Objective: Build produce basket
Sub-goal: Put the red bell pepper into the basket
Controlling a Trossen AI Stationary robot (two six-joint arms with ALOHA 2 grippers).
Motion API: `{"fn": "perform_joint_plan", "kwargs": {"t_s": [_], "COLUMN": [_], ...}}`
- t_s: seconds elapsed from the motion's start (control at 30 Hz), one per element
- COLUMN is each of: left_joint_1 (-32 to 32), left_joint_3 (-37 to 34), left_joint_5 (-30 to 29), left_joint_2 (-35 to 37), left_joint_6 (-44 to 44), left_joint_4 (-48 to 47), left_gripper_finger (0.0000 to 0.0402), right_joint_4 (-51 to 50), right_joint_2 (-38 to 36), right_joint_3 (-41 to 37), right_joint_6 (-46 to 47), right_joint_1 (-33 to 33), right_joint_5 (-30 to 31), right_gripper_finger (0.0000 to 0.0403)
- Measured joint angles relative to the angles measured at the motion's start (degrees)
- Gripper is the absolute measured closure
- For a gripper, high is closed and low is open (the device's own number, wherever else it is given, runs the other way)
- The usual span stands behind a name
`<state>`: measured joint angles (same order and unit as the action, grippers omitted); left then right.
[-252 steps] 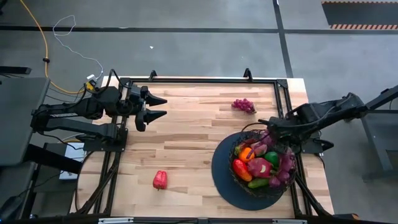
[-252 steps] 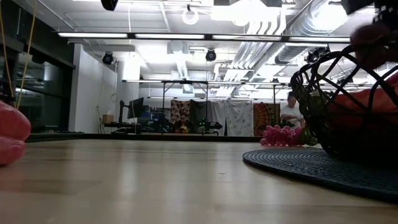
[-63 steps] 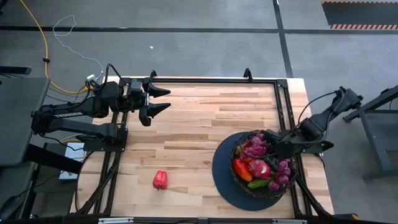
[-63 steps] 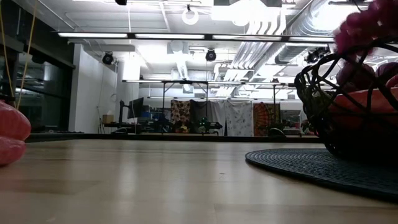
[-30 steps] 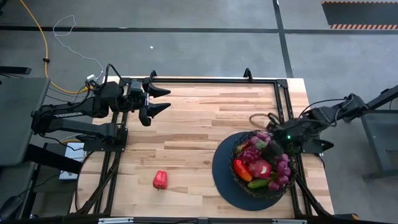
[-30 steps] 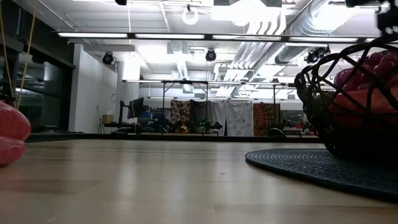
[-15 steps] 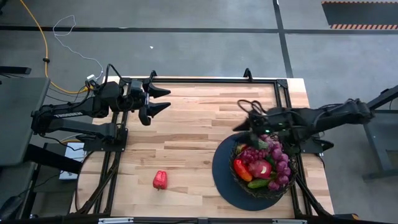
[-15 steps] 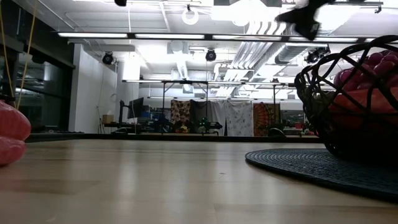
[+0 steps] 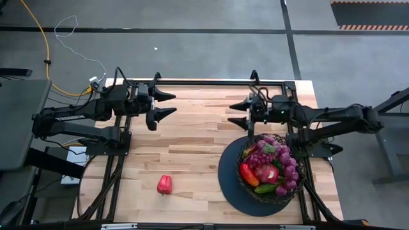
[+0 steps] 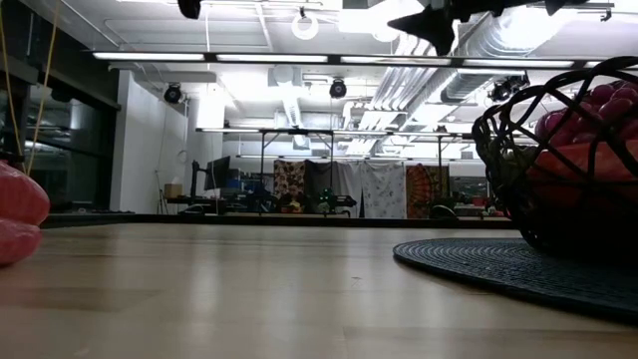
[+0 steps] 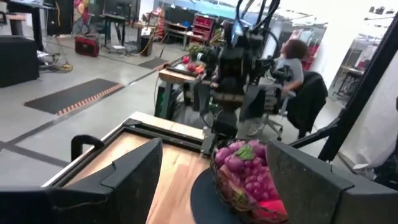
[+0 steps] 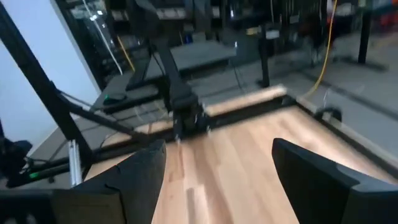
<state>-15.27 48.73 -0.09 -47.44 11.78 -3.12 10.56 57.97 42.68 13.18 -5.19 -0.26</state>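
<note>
High view: the basket (image 9: 269, 167), heaped with grapes (image 9: 283, 158) and other produce, sits on its dark disc near the desk's (image 9: 198, 137) right front edge. One red pepper (image 9: 164, 184) lies alone on the wood. Right hand (image 9: 238, 113) hovers behind the basket, fingers wide, empty. Left hand (image 9: 165, 104) waits at the far-left corner, likewise wide and empty.

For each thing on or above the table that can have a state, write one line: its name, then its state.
basket: upright on its dark disc base, piled with produce.
purple grapes: lying on top of the heap in the basket.
red pepper: lying alone on the table, outside the basket.
left gripper: open, empty, above the table's far left.
right gripper: open, empty, above the table beyond the basket.
</note>
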Motion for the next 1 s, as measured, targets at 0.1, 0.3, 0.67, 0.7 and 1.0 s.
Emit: {"fn": "perform_joint_plan", "kwargs": {"t_s": [0.1,0.3,0.67,0.7,1.0], "left_joint_1": [0.0,0.0,0.0,0.0,0.0], "left_joint_3": [0.0,0.0,0.0,0.0,0.0], "left_joint_5": [-0.2,-2.3,-2.1,-2.1,-3.8], "left_joint_2": [0.0,0.0,0.0,0.0,0.0], "left_joint_6": [-1.5,-3.0,-5.5,-5.5,-5.3], "left_joint_4": [-1.3,-3.5,-3.5,-3.5,-3.0], "left_gripper_finger": [0.0124,0.0124,0.0124,0.0124,0.0119], "right_joint_4": [1.5,2.3,2.6,2.6,2.6], "right_joint_2": [-1.0,-1.4,-1.4,-1.4,-1.4], "right_joint_3": [0.0,0.0,0.0,0.0,0.0], "right_joint_6": [-4.0,-5.7,-5.7,-5.7,-5.7], "right_joint_1": [-0.7,-0.9,-0.9,-0.9,-0.9], "right_joint_5": [-0.2,0.6,0.7,0.7,0.7], "right_gripper_finger": [0.0119,0.0119,0.0119,0.0119,0.0119]}}
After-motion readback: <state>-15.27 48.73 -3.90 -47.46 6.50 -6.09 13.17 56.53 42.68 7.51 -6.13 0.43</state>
